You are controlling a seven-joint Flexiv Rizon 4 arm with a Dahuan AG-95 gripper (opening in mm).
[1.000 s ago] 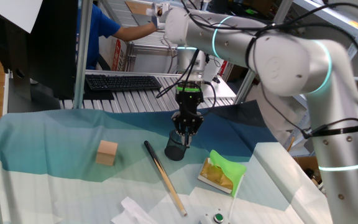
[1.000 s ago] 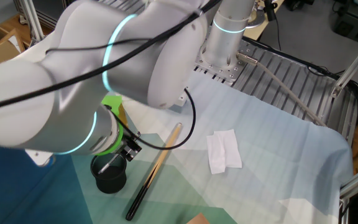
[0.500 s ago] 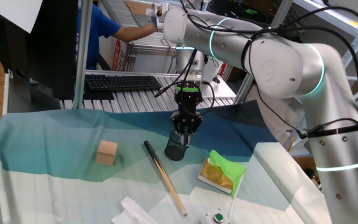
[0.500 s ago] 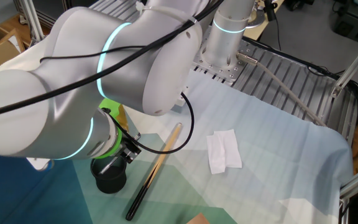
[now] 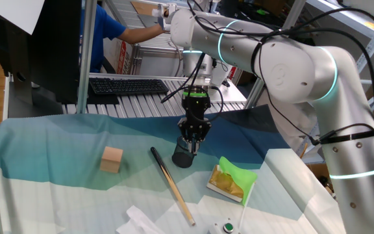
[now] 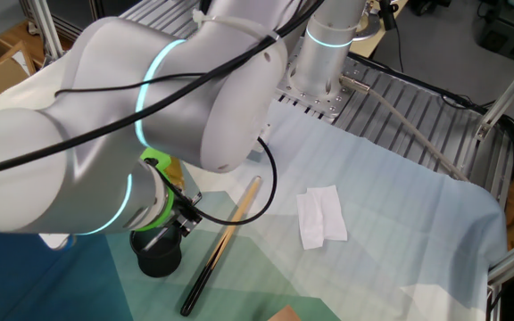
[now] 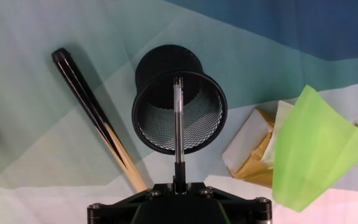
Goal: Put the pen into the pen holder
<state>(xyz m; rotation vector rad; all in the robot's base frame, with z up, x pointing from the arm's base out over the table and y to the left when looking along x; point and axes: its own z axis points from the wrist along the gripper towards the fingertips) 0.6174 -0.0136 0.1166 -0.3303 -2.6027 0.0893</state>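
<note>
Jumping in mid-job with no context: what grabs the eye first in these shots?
The big white robot arm with glowing teal rings dominates, its two-finger gripper right above the small black mesh pen holder at the cloth's centre. In the hand view, the slim clear pen hangs from the gripper, pointing into the holder's mouth. Beside the holder lie a long tan wooden stick with a black end and a bright green sheet over a gold packet.

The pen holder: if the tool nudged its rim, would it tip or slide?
The pen holder looks like thin mesh, so probably light. It stands upright and taller than wide, so a nudge may tip it. The cloth might resist sliding.
</note>
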